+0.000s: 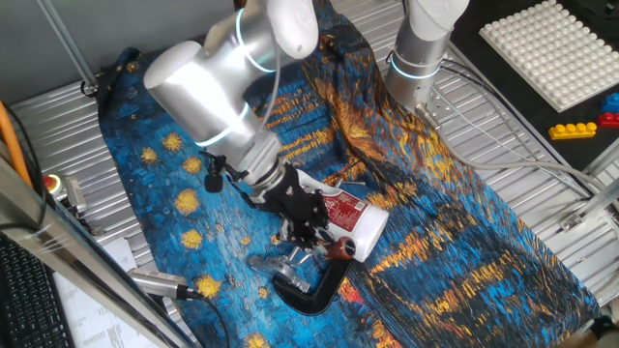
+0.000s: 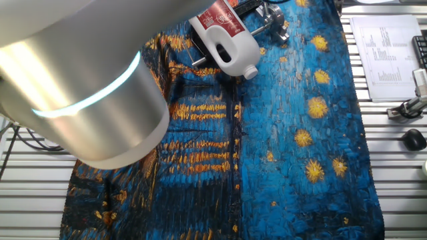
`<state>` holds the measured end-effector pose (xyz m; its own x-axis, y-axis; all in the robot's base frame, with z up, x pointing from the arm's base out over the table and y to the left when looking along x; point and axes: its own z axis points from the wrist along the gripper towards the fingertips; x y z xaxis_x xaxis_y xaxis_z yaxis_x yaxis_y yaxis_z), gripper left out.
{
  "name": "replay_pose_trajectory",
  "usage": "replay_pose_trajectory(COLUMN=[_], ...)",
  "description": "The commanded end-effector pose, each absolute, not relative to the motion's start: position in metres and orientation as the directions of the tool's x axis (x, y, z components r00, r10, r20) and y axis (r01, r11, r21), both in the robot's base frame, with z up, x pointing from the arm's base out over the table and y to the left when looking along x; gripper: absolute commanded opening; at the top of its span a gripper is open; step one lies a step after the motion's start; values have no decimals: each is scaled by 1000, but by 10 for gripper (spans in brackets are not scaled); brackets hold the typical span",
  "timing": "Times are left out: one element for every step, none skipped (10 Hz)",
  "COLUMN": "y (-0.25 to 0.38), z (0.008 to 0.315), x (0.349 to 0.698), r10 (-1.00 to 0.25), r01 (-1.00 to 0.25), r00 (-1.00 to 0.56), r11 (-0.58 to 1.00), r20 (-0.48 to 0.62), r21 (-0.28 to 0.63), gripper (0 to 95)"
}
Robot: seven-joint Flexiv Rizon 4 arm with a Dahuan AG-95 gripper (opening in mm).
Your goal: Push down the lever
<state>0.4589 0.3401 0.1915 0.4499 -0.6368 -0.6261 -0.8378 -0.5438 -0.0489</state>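
Note:
The lever's dark-red end piece [image 1: 337,251] shows just below the white bottle with a red label [image 1: 354,219]. It sits at the top of the black C-shaped clamp [image 1: 315,287], which lies on the blue patterned cloth. The clamp's silver metal parts [image 1: 279,261] lie to its left. My gripper [image 1: 302,230] is black and hangs right above the lever, beside the bottle. Its fingers are a dark cluster, so I cannot tell how the jaws stand. In the other fixed view the arm hides only the upper left of the scene. Only the bottle [image 2: 227,40] and a silver clamp part [image 2: 270,20] show at the top.
The blue and orange cloth [image 1: 455,251] covers the slatted metal table. A white studded plate [image 1: 556,48] and toy bricks [image 1: 575,129] lie at the far right. A second arm's base [image 1: 421,58] stands at the back. Papers [image 2: 383,57] and a mouse [image 2: 413,139] lie off the cloth.

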Motion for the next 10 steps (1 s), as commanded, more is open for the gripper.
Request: replay_pose_trajectory(y=[343, 347, 349, 350, 351, 351, 353, 354, 354, 354], z=[189, 186, 184, 182, 180, 179, 178, 177, 177, 177], x=[457, 455, 452, 450, 447, 445, 445, 444, 444, 444], r10=[-650, -661, -671, -677, -682, -684, -688, -694, -700, -703], r01=[-840, -844, -848, -849, -850, -850, -852, -853, -852, -851], r00=[445, 437, 428, 425, 422, 421, 418, 417, 418, 421], r11=[-541, -535, -529, -529, -527, -527, -524, -522, -523, -525], r20=[-616, -610, -606, -601, -598, -596, -593, -588, -579, -573], r21=[-36, -24, -13, -4, 2, 3, 7, 12, 17, 20], gripper=[190, 0, 0, 0, 0, 0, 0, 0, 0, 0])
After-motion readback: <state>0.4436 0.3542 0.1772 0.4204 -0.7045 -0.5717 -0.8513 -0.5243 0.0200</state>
